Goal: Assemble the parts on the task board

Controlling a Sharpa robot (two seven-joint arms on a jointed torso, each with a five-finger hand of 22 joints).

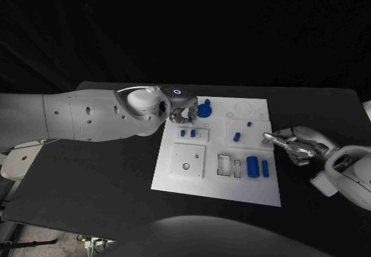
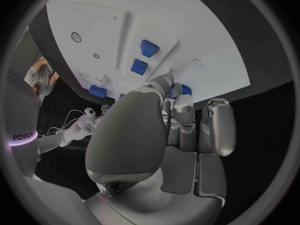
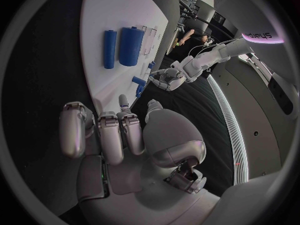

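Black table (image 1: pixel 101 176), white task board (image 1: pixel 220 187); left robot hand (image 1: pixel 182 113) perhaps touching blue part (image 1: pixel 205 111)

"sharpa" printed on right arm (image 2: pixel 22 135), seen upside down in left wrist view; same "sharpa" wordmark on left arm (image 3: pixel 259 36) in right wrist view. No other readable text.

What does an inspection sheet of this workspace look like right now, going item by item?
Surface: black table, task board lying in its middle.
Job's things: blue round part at the board's far edge; two blue cylinders lying side by side near the right edge; several small blue parts.
Clutter: nothing seen.
Hands: left hand at the round part, hold unclear; right hand at the board's right edge, holding nothing.
Cables: nothing seen on the table.
Surroundings: dark.
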